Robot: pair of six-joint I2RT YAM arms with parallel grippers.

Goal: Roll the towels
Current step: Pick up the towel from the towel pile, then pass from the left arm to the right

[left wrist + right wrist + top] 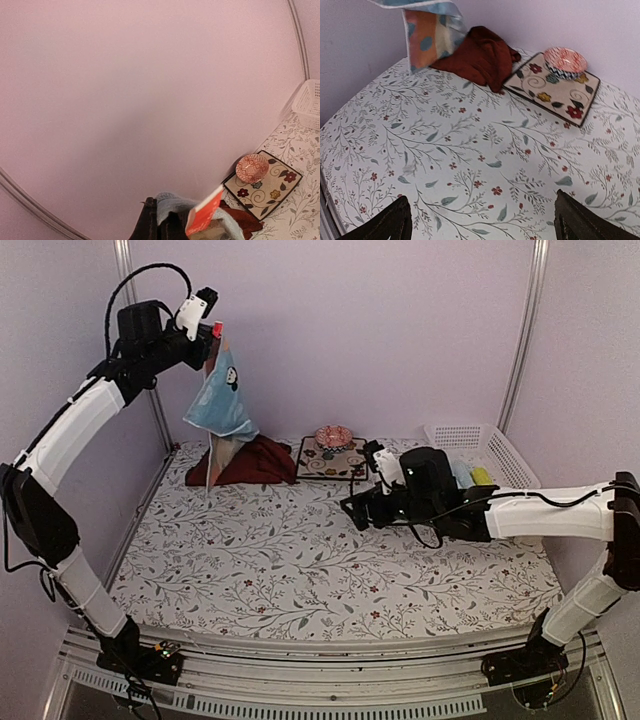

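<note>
Grip on the light blue towel (220, 395), high at back left.
Left gripper (212, 335) pinches its top; it hangs close by the dark red towel (250, 462) heaped on the table covering (300, 560); right gripper (480, 225) hovers low, jaws wide apart.

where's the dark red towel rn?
Top view: dark red towel bunched at the far-left back of the table, just left of the floral mat, below the blue towel the left tool holds.
</note>
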